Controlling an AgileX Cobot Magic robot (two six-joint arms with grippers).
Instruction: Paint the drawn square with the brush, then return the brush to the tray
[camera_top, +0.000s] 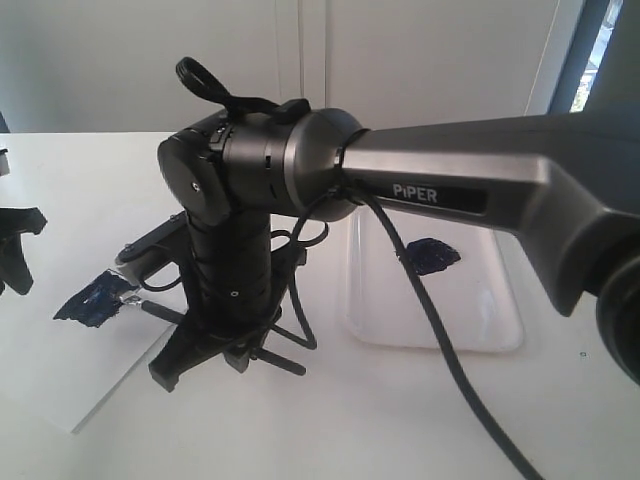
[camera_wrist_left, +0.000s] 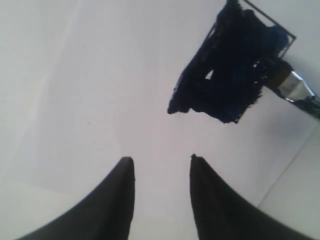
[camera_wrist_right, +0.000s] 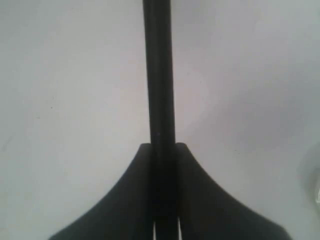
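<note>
Exterior view, right arm (camera_top: 450, 185) blocks paper (camera_top: 100, 385), right jaws clamp brush (camera_wrist_right: 159, 75), left jaws apart

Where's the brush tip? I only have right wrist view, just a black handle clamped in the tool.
Observer: On the drawn square. Left wrist view shows the brush with its silver ferrule at the square's edge and its bristles running into the paint.
Operator: Square filled?
Observer: Mostly dark blue-black. A small white gap shows inside it.
Operator: Where's the tray?
Observer: In the exterior view the tray sits right of the paper, behind the arm's cable. It holds only a paint blob.
</note>
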